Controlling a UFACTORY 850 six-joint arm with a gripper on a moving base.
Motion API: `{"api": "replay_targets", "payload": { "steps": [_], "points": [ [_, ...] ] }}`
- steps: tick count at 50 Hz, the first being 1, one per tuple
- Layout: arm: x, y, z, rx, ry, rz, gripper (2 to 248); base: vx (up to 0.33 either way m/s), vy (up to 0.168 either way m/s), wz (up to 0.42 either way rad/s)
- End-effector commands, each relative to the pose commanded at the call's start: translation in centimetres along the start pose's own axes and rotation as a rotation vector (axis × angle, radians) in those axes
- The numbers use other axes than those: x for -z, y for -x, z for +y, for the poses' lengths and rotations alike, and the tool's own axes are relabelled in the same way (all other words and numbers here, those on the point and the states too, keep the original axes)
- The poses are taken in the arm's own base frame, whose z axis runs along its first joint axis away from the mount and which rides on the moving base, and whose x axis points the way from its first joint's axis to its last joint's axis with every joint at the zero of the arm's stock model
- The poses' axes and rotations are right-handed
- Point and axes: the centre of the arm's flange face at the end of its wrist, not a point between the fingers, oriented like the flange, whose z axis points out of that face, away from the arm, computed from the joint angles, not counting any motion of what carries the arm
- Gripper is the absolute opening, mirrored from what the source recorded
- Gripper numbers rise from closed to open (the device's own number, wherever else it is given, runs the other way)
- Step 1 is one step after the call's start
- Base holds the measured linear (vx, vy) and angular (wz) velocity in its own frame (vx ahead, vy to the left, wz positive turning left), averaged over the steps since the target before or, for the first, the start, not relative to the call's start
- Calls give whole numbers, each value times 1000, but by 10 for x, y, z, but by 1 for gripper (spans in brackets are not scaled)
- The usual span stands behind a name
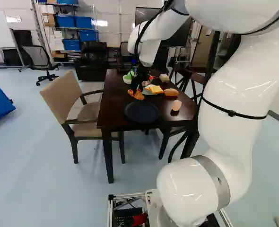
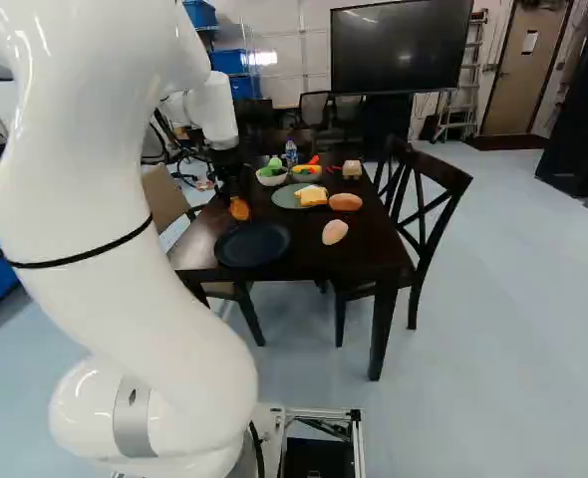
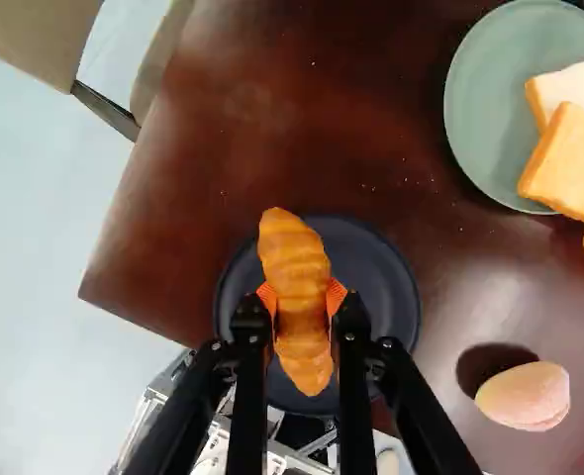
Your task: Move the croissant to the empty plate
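Note:
My gripper (image 1: 138,85) hangs above the dark table in the left base view, beyond the empty dark plate (image 1: 142,111). Seen from the wrist, the gripper (image 3: 302,305) is shut on the croissant (image 3: 298,267), one orange pad against each side. The croissant is held clear of the table. Behind it in the wrist view lies the dark plate (image 3: 391,287), partly covered by the croissant and fingers. In the right base view the croissant (image 2: 239,208) hangs just beyond the plate (image 2: 252,245).
A green plate (image 2: 286,196) holds bread slices. Near it on the table (image 2: 314,244) are a bread roll (image 2: 345,202), a pale egg-shaped item (image 2: 335,231) and bowls of toy food (image 2: 272,173). Chairs (image 1: 68,97) stand at both sides.

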Motion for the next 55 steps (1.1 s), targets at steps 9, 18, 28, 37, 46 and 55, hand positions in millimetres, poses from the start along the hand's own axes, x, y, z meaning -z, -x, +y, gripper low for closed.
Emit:
{"api": "replay_targets", "payload": {
  "steps": [9, 18, 28, 37, 46, 55],
  "points": [
    [5, 14, 12, -31, 17, 14, 72, 0, 0, 0],
    [1, 18, 21, -49, 27, 19, 72, 0, 0, 0],
    [-13, 16, 24, -52, 24, 8, 72, 0, 0, 0],
    [-26, 14, 26, -54, 24, 2, 72, 0, 0, 0],
    [-40, 12, 29, -56, 26, -1, 72, 0, 0, 0],
    [-52, 16, 28, -57, 17, -25, 72, 0, 0, 0]
  ]
}}
